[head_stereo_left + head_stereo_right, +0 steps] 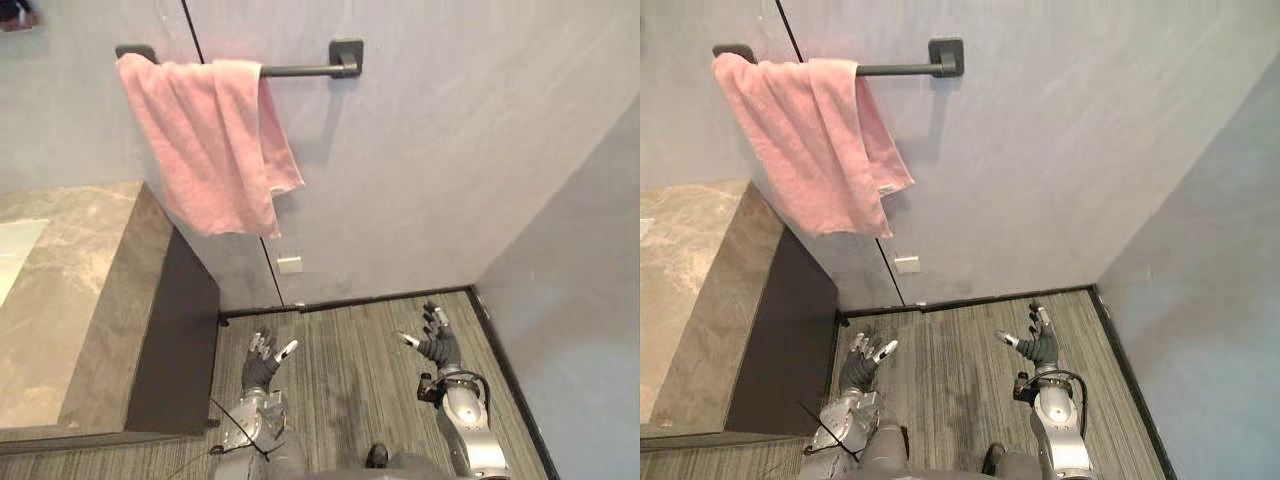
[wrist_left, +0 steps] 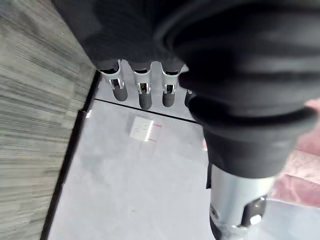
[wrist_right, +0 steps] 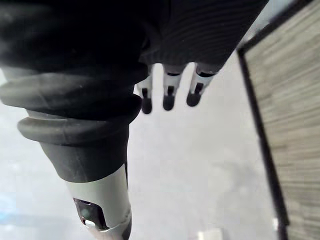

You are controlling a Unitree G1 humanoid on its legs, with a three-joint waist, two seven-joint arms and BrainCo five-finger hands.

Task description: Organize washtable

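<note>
High above fingers of left hand [image 1: 262, 368] and right hand [image 1: 437, 345], both spread, empty: pink towel [image 1: 205, 140] bunched on rail [image 1: 300, 70]. I'd reach up, pinch lower corners evenly.

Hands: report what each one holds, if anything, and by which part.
Nothing is held. The left hand and right hand are open and empty over the floor; the pink towel hangs on the wall bar, untouched.

The stone counter [image 1: 85, 300] is blocking the left of the frame. The pink towel [image 1: 200, 140] is hanging over the bar [image 1: 305, 70] at upper left. Bare floor [image 1: 350, 350] is lying open at lower centre, with the side wall [image 1: 580, 330] closing the right.
</note>
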